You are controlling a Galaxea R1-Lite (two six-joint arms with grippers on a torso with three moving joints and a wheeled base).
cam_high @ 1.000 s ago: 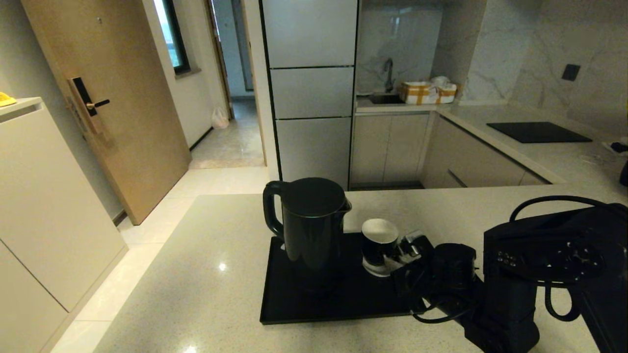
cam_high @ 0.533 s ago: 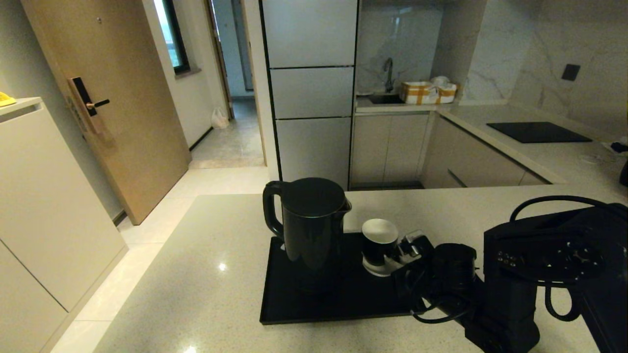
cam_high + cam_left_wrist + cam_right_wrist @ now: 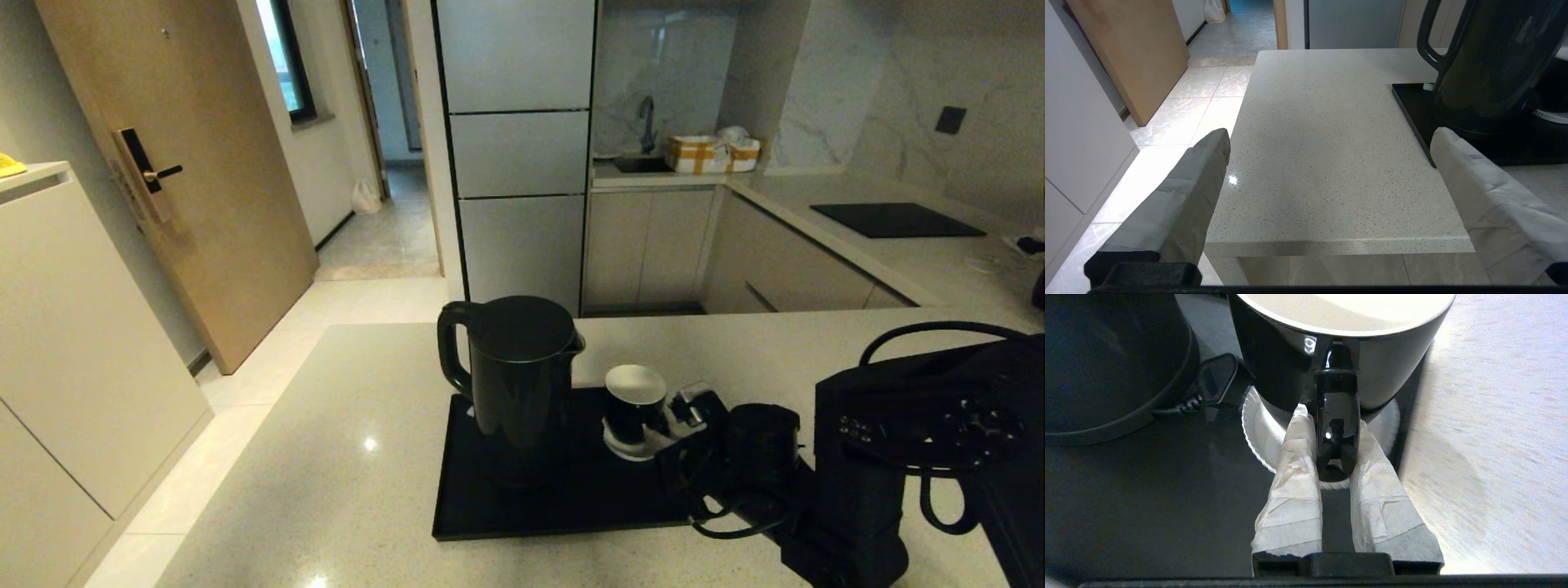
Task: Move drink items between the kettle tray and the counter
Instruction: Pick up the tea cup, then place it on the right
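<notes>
Hiding cup (image 3: 634, 402) handle, right gripper (image 3: 1336, 428) clamped

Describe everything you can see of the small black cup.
The cup is small, glossy black outside and white inside, seemingly glazed ceramic, with a black loop handle. It stands upright over a white saucer at the right end of the black tray, beside the kettle. The right pincer is shut on its handle, a taped finger on each side.

We found no readable text, label, brand, number or sign on anything in view.
</notes>
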